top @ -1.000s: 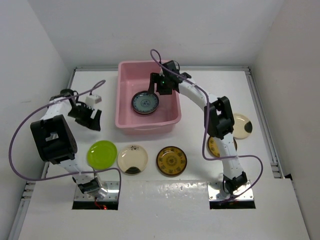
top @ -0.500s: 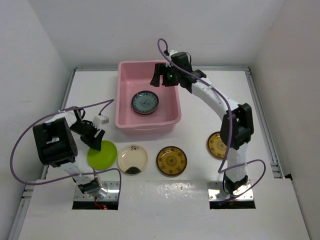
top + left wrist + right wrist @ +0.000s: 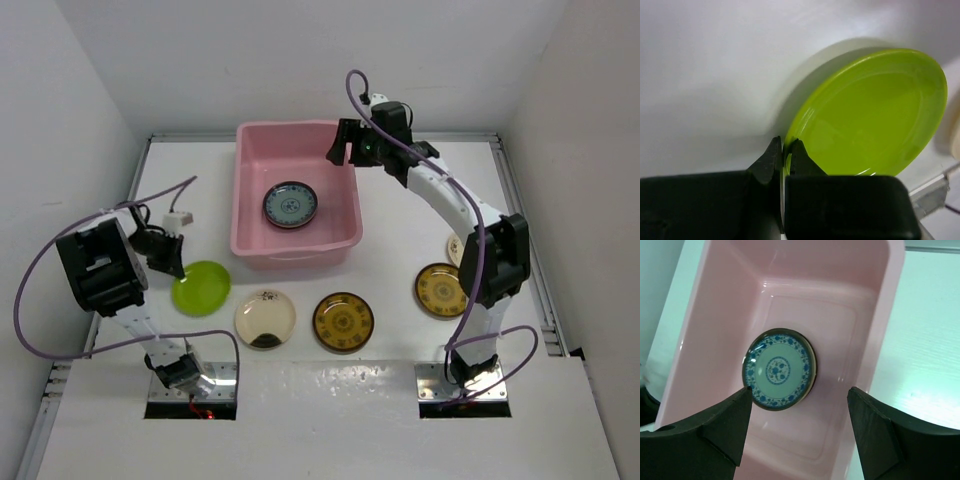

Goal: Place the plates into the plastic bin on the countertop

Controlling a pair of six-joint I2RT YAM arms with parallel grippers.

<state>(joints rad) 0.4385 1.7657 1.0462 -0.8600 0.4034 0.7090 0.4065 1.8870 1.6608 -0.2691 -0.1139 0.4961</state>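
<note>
The lime green plate [image 3: 203, 288] lies on the countertop [image 3: 390, 240] at the left. My left gripper [image 3: 171, 263] is shut on its left rim. In the left wrist view both fingertips pinch the rim of the lime green plate [image 3: 875, 115], with the left gripper [image 3: 785, 149] low over the white surface. The pink plastic bin [image 3: 248, 190] holds a teal-patterned plate [image 3: 290, 204]. My right gripper [image 3: 346, 147] hangs open and empty over the bin's far right corner. The right wrist view looks down between the open right gripper [image 3: 799, 390] at the teal-patterned plate [image 3: 779, 369] in the bin [image 3: 890, 315].
A cream plate with a dark patch [image 3: 265, 318] and a yellow-brown patterned plate [image 3: 343, 321] lie in front of the bin. Another patterned plate [image 3: 441, 290] lies by the right arm, with a cream plate [image 3: 455, 248] partly hidden behind it. White walls bound the table.
My left gripper has come down to the lime green plate and shut on its rim, shifting it slightly. The right arm has drawn back from inside the bin toward its far right corner, still open.
</note>
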